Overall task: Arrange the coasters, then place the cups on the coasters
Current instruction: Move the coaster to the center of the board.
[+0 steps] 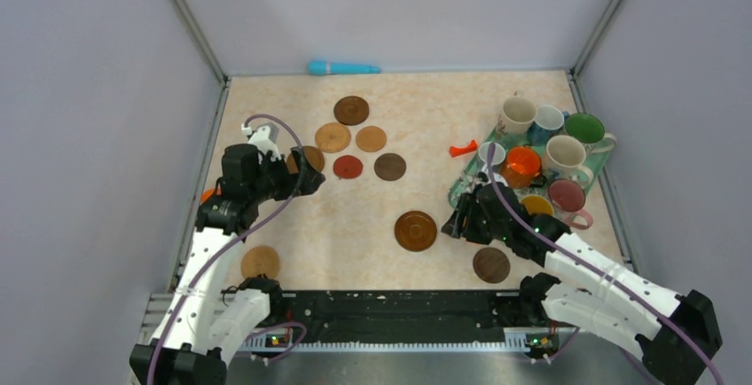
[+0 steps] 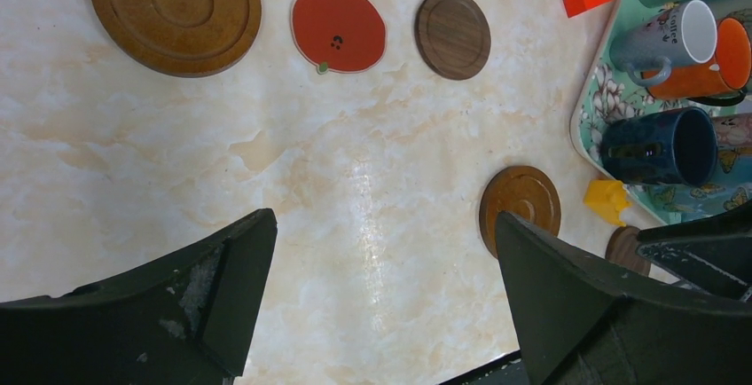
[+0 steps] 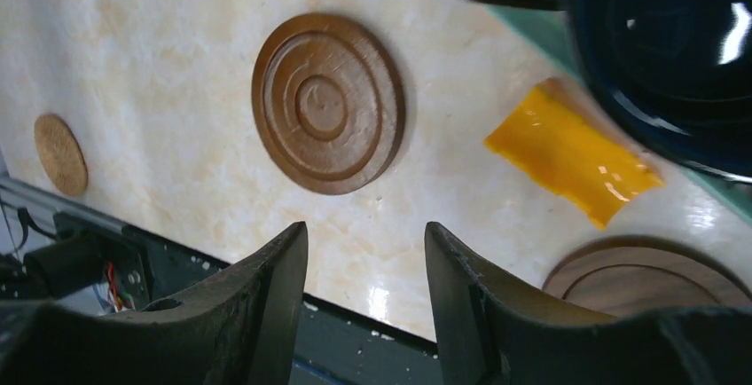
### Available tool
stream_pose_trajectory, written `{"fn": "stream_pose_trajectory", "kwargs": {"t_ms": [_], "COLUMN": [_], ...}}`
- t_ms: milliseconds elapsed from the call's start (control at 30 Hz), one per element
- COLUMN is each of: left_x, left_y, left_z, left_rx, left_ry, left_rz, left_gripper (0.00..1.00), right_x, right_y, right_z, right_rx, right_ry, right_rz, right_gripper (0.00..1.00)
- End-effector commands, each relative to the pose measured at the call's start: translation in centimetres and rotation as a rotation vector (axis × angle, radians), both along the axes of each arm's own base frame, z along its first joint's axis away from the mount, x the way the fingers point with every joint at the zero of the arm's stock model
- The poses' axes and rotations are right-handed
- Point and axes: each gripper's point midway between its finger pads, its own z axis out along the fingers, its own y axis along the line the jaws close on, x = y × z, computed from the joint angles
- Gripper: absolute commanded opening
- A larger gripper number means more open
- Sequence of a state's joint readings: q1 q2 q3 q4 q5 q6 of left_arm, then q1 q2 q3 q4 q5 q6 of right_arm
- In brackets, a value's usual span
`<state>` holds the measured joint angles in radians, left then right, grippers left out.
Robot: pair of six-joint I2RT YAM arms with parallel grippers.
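Tray [image 2: 592, 114] edge near right fingers [image 3: 257, 314], half open, empty; left fingers [image 2: 204, 314] wide apart over table [image 2: 355, 208].

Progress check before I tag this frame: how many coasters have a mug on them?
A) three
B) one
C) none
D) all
C: every coaster in view lies bare, and the mugs sit bunched at the teal tray on the right.
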<state>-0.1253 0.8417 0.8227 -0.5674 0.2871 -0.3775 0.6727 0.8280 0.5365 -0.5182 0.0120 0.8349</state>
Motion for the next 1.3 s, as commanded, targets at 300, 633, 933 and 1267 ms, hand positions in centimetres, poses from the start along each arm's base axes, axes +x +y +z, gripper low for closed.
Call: {"fn": "stream_pose_trajectory", "kwargs": {"t_ms": [300, 633, 933, 1267], "left_x": [-0.6, -1.5, -1.4, -1.4], "left_y": [-0.1, 1.2, 1.4, 1.8], "left_z": [1.5, 0.0, -0.3, -0.6], "left_rx": [-0.003, 0.09, 0.102, 0.116], "left_ry": [-0.061, -0.055, -0.04, -0.035], "left_rz": [-0.009, 0.042, 0.051, 0.074], "left_gripper": [0.97, 0.97, 0.97, 0.97], "right_x": [0.9, 2.7, 3.5, 5.7], "right_y": [9.4, 13.2, 16.0, 19.9], "right_z": [-0.4, -2.6, -4.0, -3.9], "right_rx": [-0.029, 0.014, 0.058, 0.117], "right_ry": [-0.117, -0.125, -0.115, -0.178], "right_rz": [0.278, 0.323, 0.367, 0.413], "right_gripper": [0.51, 0.49, 0.48, 0.43]}}
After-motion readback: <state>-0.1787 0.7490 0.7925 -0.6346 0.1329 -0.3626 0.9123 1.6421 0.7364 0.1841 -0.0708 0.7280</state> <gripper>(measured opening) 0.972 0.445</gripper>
